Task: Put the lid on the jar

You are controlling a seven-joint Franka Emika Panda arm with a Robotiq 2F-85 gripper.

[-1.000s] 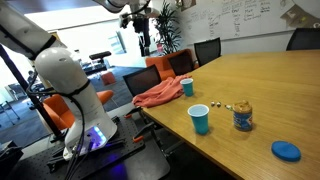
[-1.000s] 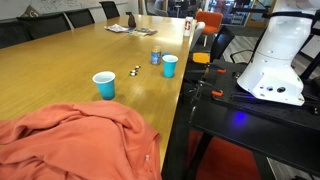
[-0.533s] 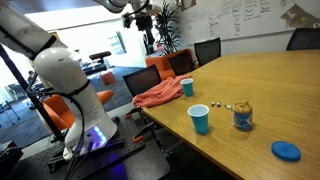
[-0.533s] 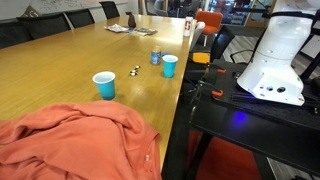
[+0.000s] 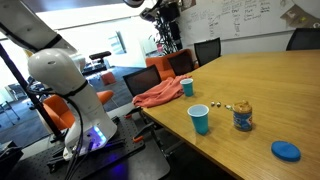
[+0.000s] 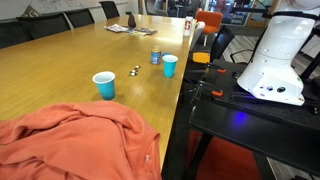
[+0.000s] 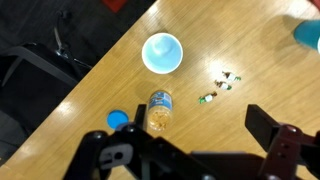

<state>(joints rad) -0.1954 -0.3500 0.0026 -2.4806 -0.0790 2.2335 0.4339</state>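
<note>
The jar (image 5: 242, 116) is small and clear, with a blue label and tan contents. It stands open on the wooden table (image 5: 270, 80), and also shows in an exterior view (image 6: 155, 57) and the wrist view (image 7: 158, 110). The flat blue lid (image 5: 286, 151) lies on the table apart from the jar, near the table's edge, and in the wrist view (image 7: 118, 119) it is partly hidden behind the gripper body. My gripper (image 5: 166, 14) hangs high above the table, far from both. In the wrist view the gripper (image 7: 185, 142) is open and empty.
A blue cup (image 5: 200, 120) stands next to the jar, also in the wrist view (image 7: 162, 52). A teal cup (image 5: 187, 87) and an orange cloth (image 5: 158, 96) sit toward the table's end. Small wrapped sweets (image 7: 222, 85) lie near the jar. Office chairs (image 5: 180, 64) line the table.
The arm has swung the gripper to the right in the exterior view, still high above the table. Nothing on the table has moved.
</note>
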